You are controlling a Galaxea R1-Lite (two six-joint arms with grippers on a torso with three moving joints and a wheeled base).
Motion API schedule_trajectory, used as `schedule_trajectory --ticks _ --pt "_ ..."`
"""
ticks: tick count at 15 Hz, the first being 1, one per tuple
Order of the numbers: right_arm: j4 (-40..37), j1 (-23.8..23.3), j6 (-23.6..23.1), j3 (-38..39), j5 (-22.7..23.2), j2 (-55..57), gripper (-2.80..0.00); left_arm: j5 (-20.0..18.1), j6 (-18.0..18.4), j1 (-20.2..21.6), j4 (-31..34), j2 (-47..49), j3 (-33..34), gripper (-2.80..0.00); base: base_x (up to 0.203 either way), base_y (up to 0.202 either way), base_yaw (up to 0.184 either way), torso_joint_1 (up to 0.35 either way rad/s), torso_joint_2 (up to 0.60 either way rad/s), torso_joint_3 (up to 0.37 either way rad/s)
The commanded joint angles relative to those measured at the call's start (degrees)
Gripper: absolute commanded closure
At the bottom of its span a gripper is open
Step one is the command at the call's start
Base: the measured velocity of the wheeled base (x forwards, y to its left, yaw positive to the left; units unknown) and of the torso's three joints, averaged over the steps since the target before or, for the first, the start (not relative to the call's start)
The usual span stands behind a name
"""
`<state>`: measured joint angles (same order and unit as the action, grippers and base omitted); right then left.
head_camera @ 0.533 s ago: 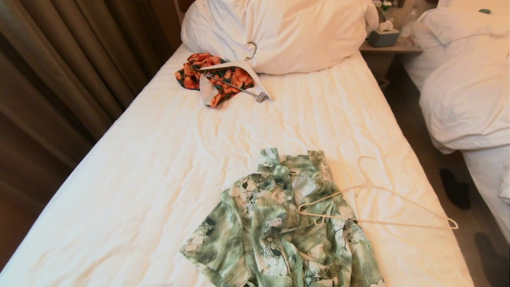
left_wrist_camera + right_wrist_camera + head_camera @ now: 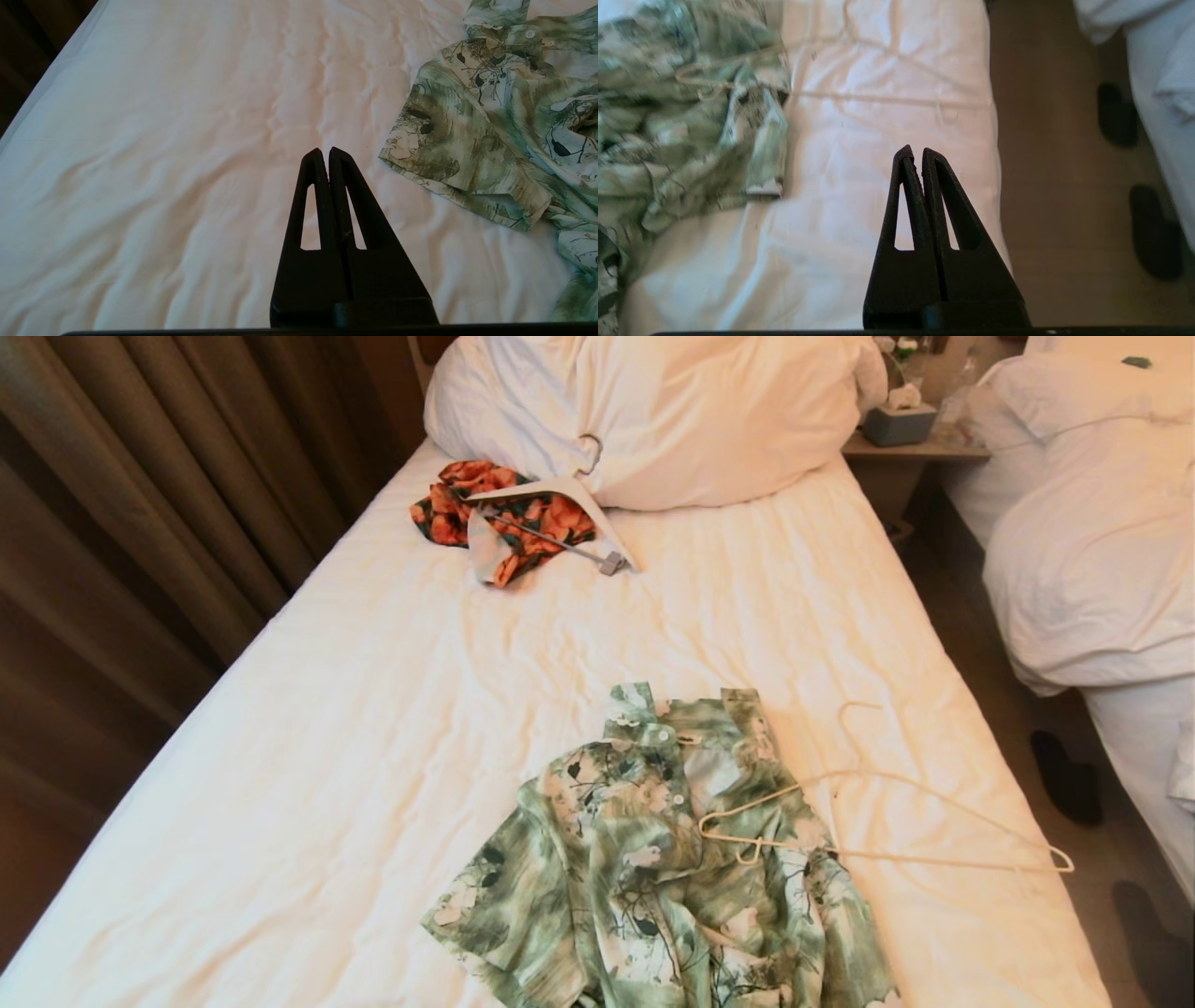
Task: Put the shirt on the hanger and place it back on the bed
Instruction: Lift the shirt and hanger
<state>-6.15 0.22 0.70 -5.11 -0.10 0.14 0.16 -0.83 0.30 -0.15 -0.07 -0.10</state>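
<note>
Basically nothing started: the shirt (image 2: 653, 859) lies crumpled on the bed (image 2: 373, 728), the hanger (image 2: 896, 821) beside it with one end resting on the fabric. Left gripper (image 2: 325, 151) hovers over bare sheet, right gripper (image 2: 914, 151) near the bed's edge, both with fingers together, holding nothing. Next move likely needs fingers apart to take the hanger. Head view shows no arms; only the wrist views do.
</note>
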Motion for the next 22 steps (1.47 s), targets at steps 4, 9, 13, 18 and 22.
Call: schedule_trajectory --ticks 4,9,13,18,22 --pt "-2.1 -0.3 -3.0 -12.7 0.1 8.9 0.0 0.0 0.0 0.0 0.0 0.0 0.0 0.0 0.0 0.0 0.0 0.0 0.0 0.0" --pt "-2.8 -1.3 -2.3 -26.7 -1.8 31.7 0.0 0.0 0.0 0.0 0.0 0.0 0.0 0.0 0.0 0.0 0.0 0.0 0.0 0.0" --pt "-7.4 -2.4 -0.3 -42.7 -2.3 49.6 0.0 0.0 0.0 0.0 0.0 0.0 0.0 0.0 0.0 0.0 0.0 0.0 0.0 0.0" --pt "-12.0 -10.3 0.6 -57.7 3.2 70.3 0.0 0.0 0.0 0.0 0.0 0.0 0.0 0.0 0.0 0.0 0.0 0.0 0.0 0.0" --pt "-30.9 -16.9 0.2 -75.4 16.6 85.5 0.0 0.0 0.0 0.0 0.0 0.0 0.0 0.0 0.0 0.0 0.0 0.0 0.0 0.0"
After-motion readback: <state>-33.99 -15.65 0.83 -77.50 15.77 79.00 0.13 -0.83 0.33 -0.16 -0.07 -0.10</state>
